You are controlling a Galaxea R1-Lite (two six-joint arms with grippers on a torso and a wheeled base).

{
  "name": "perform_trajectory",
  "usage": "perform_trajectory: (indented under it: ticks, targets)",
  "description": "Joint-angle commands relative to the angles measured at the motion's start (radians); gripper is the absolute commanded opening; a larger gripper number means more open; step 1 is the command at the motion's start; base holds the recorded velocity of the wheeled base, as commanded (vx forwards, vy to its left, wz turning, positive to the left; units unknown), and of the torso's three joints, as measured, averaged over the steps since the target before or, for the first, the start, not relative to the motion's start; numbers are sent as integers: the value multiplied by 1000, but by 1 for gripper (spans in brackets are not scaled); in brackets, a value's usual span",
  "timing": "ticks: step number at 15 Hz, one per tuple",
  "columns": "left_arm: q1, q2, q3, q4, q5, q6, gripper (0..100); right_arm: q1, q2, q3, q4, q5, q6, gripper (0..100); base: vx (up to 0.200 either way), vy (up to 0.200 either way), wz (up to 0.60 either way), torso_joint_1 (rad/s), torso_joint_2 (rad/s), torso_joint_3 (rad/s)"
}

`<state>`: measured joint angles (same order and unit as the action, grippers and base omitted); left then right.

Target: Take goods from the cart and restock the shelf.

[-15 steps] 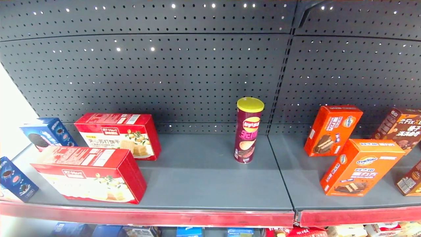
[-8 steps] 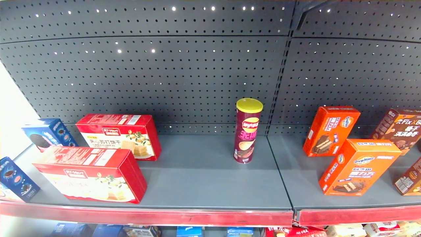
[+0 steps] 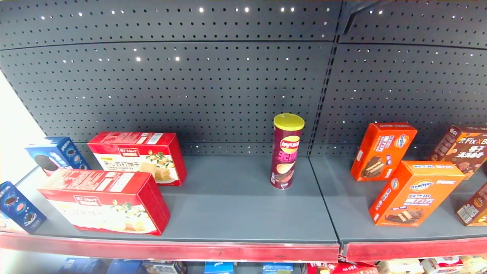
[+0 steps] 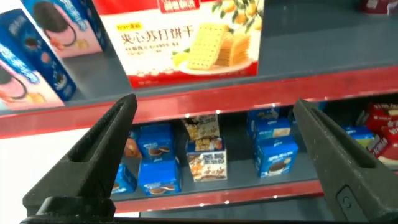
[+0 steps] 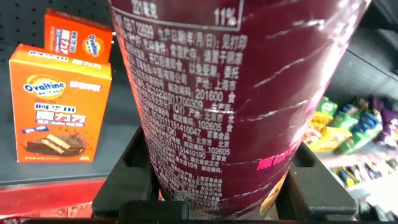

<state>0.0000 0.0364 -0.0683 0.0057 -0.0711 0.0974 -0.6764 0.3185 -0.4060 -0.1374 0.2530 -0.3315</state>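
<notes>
A purple chip can (image 3: 287,152) with a yellow lid stands upright on the grey shelf (image 3: 236,205), close to the pegboard back. In the right wrist view a second purple chip can (image 5: 230,99) sits between the jaws of my right gripper (image 5: 221,186), which is shut on it; orange boxes (image 5: 59,112) on the shelf lie beyond it. My left gripper (image 4: 214,162) is open with nothing between its fingers, just in front of the shelf's red front edge (image 4: 199,102) and below a red cracker box (image 4: 186,37).
Two red cracker boxes (image 3: 139,156) (image 3: 102,201) and blue cookie boxes (image 3: 57,154) fill the shelf's left side. Orange boxes (image 3: 414,192) and brown boxes (image 3: 462,148) stand at the right. Bare shelf lies around the standing can. A lower shelf holds small blue boxes (image 4: 273,155).
The head camera shifted slightly a second ago; since then it is steady. Nothing on the shelf has moved.
</notes>
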Motion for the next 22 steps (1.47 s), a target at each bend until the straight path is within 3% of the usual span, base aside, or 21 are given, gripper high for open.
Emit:
perform_trajectory:
  ticks: [1,2,3,4,5,7,12,14,15,17,19,21,22]
  targets:
    - [3,318,-314,5,2,-62,100,12,-38,-126,130,-6,0,0,0,0,0,0,0,0]
    - [-2,441,-464,5,-3,-65,100,14,-64,-203,269,-6,8,0,0,0,0,0,0,0]
    - [-2,547,-542,0,-4,4,100,15,-87,-272,403,-8,42,0,0,0,0,0,0,0]
    - [-2,582,-558,-3,-6,71,100,14,-108,-312,489,-9,78,0,0,0,0,0,0,0]
    - [-21,636,-551,-4,-30,165,100,9,-130,-361,592,-11,131,0,0,0,0,0,0,0]
    - [-106,712,-551,-21,-141,245,100,20,-154,-412,705,-4,167,0,0,0,0,0,0,0]
    - [-123,886,-578,-156,-154,255,100,149,-141,-418,716,-26,172,0,0,0,0,0,0,0]
    - [-167,973,-633,-188,-219,212,100,101,-139,-422,713,-66,163,0,0,0,0,0,0,0]
    - [-167,1024,-671,-191,-256,157,100,51,-148,-407,716,-66,146,0,0,0,0,0,0,0]
    - [-167,1133,-671,-242,-263,130,100,-14,-161,-392,716,-61,100,0,0,0,0,0,0,0]
    - [-192,1232,-639,-392,-268,134,100,-32,-180,-392,713,-63,94,0,0,0,0,0,0,0]
    - [-218,1312,-653,-444,-271,140,100,-32,-185,-379,705,-67,88,0,0,0,0,0,0,0]
    - [-238,1338,-657,-446,-271,163,100,-32,-185,-367,700,-69,88,0,0,0,0,0,0,0]
